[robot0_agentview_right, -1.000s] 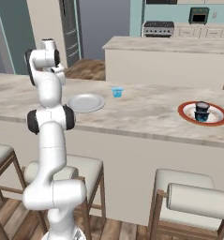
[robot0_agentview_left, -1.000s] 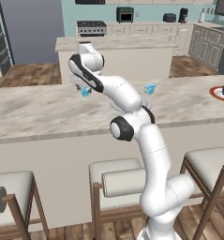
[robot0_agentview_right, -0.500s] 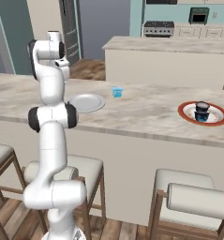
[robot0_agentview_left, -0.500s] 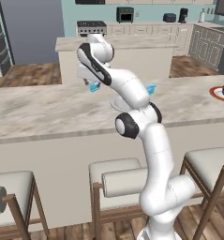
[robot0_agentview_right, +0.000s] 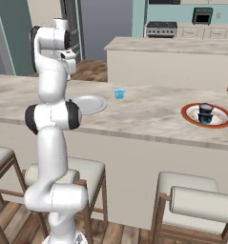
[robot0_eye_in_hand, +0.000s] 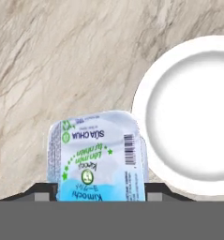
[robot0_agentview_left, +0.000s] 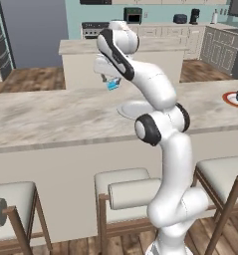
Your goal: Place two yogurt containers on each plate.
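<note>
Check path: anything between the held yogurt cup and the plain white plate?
Nothing visible. The pincer holds the light blue yogurt cup above bare counter, and the plain white plate lies beside it, bare, with nothing on the counter between them.

Evenly and brightly lit throughout, with no harsh glare and only faint soft shading under the table (robot0_agentview_right: 149, 119) overhang and stools (robot0_agentview_left: 135, 191), rendered slightly soft and grainy at the base, sharper up close on the yogurt lid (robot0_eye_in_hand: 98, 157), with no edge warping.
</note>
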You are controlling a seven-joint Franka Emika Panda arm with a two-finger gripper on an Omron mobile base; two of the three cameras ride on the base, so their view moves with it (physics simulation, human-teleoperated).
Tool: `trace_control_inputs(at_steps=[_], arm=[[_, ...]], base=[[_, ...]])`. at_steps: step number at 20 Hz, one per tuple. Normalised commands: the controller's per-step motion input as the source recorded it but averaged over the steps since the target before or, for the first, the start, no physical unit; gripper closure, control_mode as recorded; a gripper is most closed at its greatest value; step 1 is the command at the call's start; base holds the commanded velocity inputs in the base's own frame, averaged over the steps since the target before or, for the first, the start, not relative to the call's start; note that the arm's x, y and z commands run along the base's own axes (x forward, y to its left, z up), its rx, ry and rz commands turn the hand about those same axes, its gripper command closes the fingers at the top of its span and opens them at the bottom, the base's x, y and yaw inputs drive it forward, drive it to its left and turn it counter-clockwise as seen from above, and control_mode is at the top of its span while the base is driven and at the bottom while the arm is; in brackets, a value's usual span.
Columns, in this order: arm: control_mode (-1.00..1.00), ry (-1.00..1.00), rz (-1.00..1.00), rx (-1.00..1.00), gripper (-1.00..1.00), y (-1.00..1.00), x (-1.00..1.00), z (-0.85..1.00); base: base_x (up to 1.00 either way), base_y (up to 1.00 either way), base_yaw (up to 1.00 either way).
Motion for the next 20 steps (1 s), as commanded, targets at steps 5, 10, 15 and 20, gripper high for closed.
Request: trace_control_inputs(at_steps=[5, 10, 15, 20], arm=[[-1.00, -0.14, -0.01, 0.05, 1.00, -0.49, -0.66, -0.21], [-1.00, -0.19, -0.04, 0.11, 1.00, -0.36, -0.51, -0.41], [-1.00, -0.31, -0.04, 0.17, 1.00, -0.29, -0.16, -0.34], [-1.00, -0.08, -0.03, 0.13, 1.00, -0.04, 0.11, -0.16]], base=[[0.00, 0.00, 0.00], [0.00, 0.00, 0.00], [0.00, 0.00, 0.00], [0.00, 0.00, 0.00]])
